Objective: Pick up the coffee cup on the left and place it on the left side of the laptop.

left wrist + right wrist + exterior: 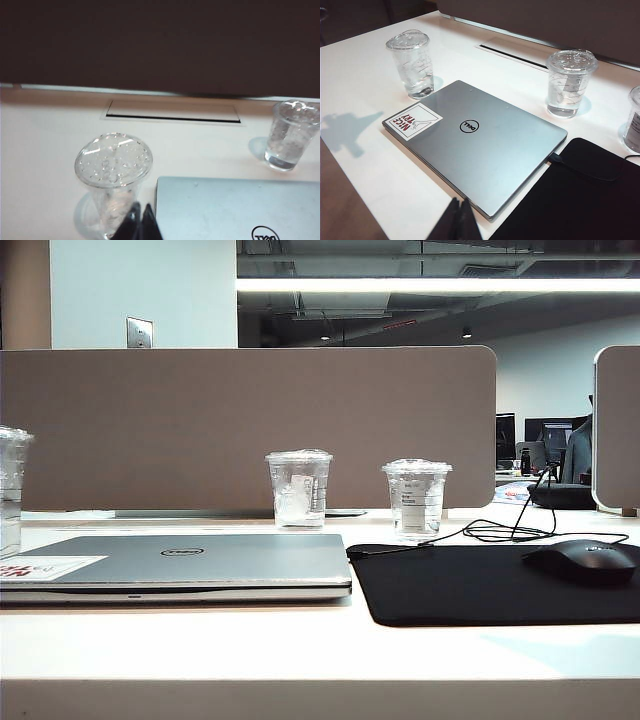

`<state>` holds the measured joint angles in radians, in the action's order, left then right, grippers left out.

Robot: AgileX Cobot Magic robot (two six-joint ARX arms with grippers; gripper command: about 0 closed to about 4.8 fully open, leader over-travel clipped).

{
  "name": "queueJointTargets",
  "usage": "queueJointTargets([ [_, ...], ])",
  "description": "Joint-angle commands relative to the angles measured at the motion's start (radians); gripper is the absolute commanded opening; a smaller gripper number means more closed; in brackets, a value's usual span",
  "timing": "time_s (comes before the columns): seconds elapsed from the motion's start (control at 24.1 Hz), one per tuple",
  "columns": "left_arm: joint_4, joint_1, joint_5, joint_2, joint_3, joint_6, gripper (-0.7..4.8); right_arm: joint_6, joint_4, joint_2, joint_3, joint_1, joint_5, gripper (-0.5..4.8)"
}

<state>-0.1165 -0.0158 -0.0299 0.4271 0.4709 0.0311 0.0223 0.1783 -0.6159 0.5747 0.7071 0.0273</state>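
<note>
The coffee cup (pixel 113 172), tall clear plastic with a domed clear lid, stands upright on the white table just beside the laptop's edge. It also shows at the far left of the exterior view (pixel 10 490) and in the right wrist view (pixel 412 62). The silver Dell laptop (pixel 190 562) (pixel 235 210) (pixel 485 145) lies closed. My left gripper (pixel 140 222) is nearly shut with nothing to be seen in it, its tips in front of the cup's base. My right gripper (pixel 457 217) is shut and empty, near the laptop's front corner. Neither gripper shows in the exterior view.
Two shorter clear cups (pixel 298 488) (pixel 416 498) stand behind the laptop near the brown partition (pixel 250 425). A black mouse mat (pixel 480 585) with a black mouse (pixel 585 560) and its cable lies right of the laptop. A cable slot (pixel 172 111) is cut into the table.
</note>
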Motion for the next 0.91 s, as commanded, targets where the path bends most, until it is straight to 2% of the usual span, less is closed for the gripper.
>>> queueJointTargets([
  [0.04,0.047,-0.053,-0.019,-0.065,-0.075,0.003,-0.06,0.003,-0.017,0.003,0.004,0.000,0.001,-0.01],
  [0.25,0.067,-0.055,-0.018,-0.205,-0.207,0.005,-0.06,0.003,-0.017,0.002,0.003,0.000,0.001,-0.01],
  [0.5,0.076,-0.052,-0.015,-0.326,-0.283,0.007,-0.06,0.003,-0.017,0.003,0.004,0.000,0.001,-0.01],
  [0.75,0.186,-0.050,-0.010,-0.407,-0.395,0.011,-0.06,0.003,-0.017,0.003,0.003,0.000,0.001,-0.01],
  [0.91,0.183,-0.019,0.044,-0.424,-0.438,0.025,-0.06,0.003,-0.017,0.003,0.003,0.000,0.001,-0.01],
])
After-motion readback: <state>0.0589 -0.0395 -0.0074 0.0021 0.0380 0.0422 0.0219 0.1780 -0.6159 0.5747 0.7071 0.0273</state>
